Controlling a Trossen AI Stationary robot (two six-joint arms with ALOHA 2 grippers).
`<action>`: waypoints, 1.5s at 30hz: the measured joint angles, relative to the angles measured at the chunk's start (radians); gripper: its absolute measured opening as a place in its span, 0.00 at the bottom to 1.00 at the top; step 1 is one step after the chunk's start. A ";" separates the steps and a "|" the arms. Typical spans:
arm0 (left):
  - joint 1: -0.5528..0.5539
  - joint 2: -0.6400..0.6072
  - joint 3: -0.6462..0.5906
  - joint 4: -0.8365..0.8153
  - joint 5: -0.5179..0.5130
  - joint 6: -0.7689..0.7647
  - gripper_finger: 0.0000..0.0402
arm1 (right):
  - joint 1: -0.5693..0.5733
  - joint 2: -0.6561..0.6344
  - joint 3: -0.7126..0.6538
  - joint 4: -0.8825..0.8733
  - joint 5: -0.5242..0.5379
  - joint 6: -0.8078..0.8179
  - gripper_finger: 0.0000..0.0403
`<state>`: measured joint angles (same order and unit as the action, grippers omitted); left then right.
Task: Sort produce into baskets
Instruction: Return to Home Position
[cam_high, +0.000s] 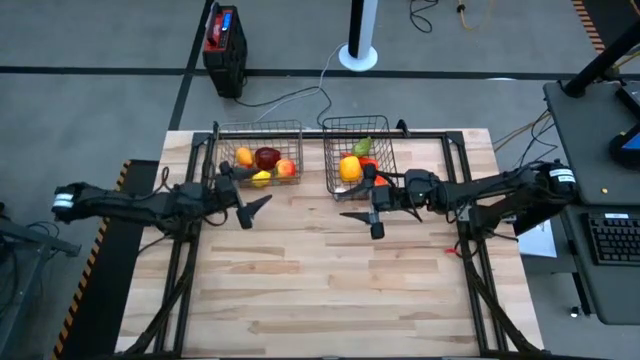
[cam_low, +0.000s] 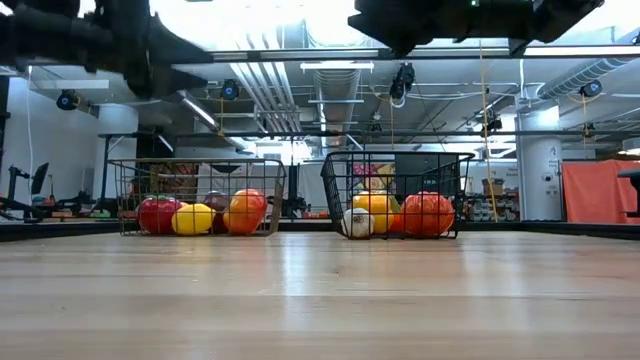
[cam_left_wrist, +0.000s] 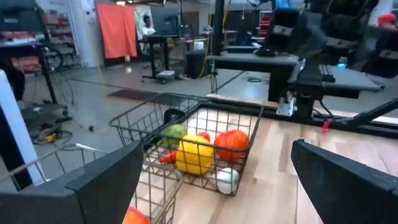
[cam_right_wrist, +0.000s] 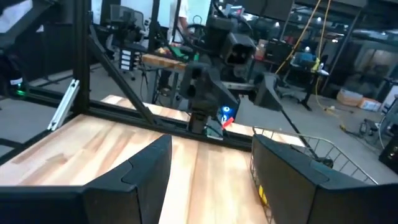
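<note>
Two dark wire baskets stand side by side on the wooden table's far part. The left basket (cam_high: 258, 150) holds a dark red apple (cam_high: 267, 157), an orange (cam_high: 244, 157) and a lemon (cam_low: 192, 219). The right basket (cam_high: 358, 155) holds a yellow pepper (cam_left_wrist: 194, 154), a red tomato (cam_low: 428, 213), white garlic (cam_low: 357, 223) and a green piece (cam_left_wrist: 175, 132). My left gripper (cam_high: 252, 211) hangs open just near of the left basket, with nothing between its fingers. My right gripper (cam_high: 366, 221) hangs open just near of the right basket, also with nothing in it.
Bare wood (cam_high: 320, 290) spreads over the table's near half. Dark frame rails (cam_high: 470, 250) run along the table's left and right sides and behind the baskets. Beyond the table stand a black box with a red top (cam_high: 225, 45) and a white post base (cam_high: 358, 55).
</note>
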<state>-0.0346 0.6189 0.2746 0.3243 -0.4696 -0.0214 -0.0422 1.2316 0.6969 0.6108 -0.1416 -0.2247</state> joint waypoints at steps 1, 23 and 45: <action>0.025 -0.013 -0.015 0.000 0.032 -0.007 0.97 | 0.000 -0.009 -0.006 -0.002 0.000 -0.003 0.53; 0.085 -0.440 -0.031 -0.308 0.200 0.050 0.97 | -0.098 -0.545 -0.381 -0.007 0.013 0.067 0.53; 0.085 -0.618 -0.263 -0.196 0.199 0.008 0.97 | -0.102 -0.918 -0.636 -0.073 0.057 0.180 0.53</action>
<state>0.0505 0.0006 0.0118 0.1285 -0.2703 -0.0134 -0.1437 0.3140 0.0611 0.5374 -0.0847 -0.0447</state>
